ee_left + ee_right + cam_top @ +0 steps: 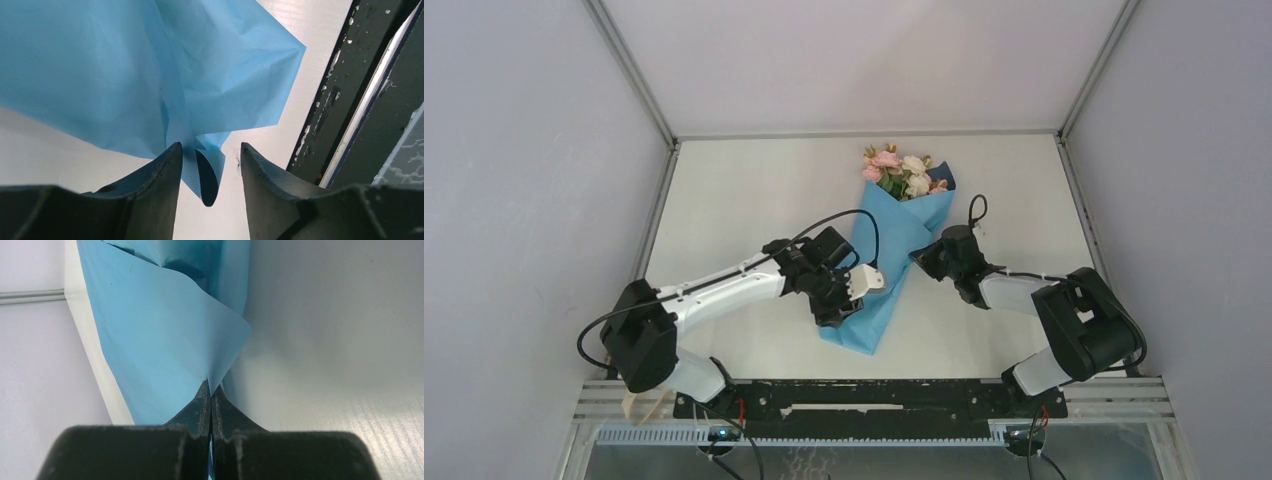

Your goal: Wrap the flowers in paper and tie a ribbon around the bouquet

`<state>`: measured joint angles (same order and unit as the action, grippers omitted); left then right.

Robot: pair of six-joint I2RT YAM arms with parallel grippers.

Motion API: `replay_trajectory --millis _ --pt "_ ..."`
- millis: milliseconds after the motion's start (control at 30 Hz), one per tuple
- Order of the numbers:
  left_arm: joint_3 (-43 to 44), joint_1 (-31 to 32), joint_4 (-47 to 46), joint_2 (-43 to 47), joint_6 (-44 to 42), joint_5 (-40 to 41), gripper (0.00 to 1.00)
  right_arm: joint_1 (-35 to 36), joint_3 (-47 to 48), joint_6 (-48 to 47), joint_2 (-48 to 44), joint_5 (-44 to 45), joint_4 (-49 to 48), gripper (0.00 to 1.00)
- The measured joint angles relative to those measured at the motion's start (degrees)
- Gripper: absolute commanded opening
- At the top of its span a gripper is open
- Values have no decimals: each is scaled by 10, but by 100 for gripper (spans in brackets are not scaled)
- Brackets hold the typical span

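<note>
bouquet [894, 240] on table [744, 200] | left gripper [211, 150] half-open around paper [150, 75] | right gripper [210, 390] clamped on paper

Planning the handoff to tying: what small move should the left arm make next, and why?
Probably close the left gripper on the paper. Its jaws stand open with a fold of paper between them, unclamped, while the right gripper is shut on a corner of the paper, holding the wrap.

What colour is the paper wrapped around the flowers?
Blue paper, clearest in the top view.
</note>
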<state>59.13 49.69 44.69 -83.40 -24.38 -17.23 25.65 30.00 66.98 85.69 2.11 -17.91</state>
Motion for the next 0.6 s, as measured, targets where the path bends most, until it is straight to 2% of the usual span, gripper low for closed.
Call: replay_trajectory --millis 67,233,300,500,600 --pt "-4 0 -7 -3 0 4 47 0 0 -2 0 0 0 0" --pt "-6 3 -19 -20 3 10 10 0 0 -7 0 4 2 0" --pt "-10 13 -22 -20 2 13 3 1 0 -7 0 5 3 0" --pt "-25 120 -47 -24 -31 52 2 8 0 -7 7 6 9 0" --pt "-24 162 -60 -53 -47 69 11 15 0 -7 13 7 10 0"
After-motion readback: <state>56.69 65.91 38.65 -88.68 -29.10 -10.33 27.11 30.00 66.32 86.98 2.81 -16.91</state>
